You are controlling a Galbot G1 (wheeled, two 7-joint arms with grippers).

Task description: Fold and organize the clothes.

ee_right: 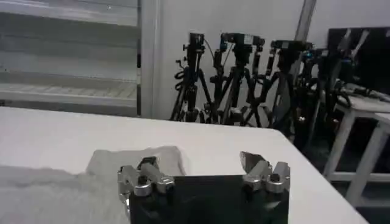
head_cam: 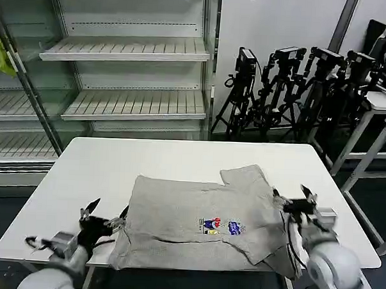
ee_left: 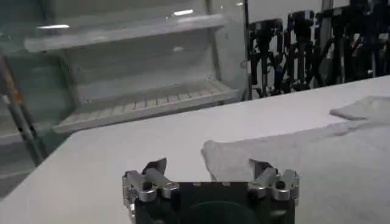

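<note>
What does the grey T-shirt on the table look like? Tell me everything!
The T-shirt is light grey and looks like soft cotton. It lies spread flat on the white table, near the robot's edge, a bit wrinkled. A small colourful print sits on its chest. One short sleeve sticks out toward the far side, and the side near the right gripper looks folded over. The left gripper is open just beside its other edge. Neither gripper is holding it.

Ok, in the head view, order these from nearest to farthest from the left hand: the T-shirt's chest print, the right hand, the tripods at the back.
From the open left hand at the table's near left corner:
1. The chest print on the T-shirt, mid-table, toward the right.
2. The right hand, open at the shirt's right edge.
3. The tripods, on the floor beyond the table, back right.
</note>
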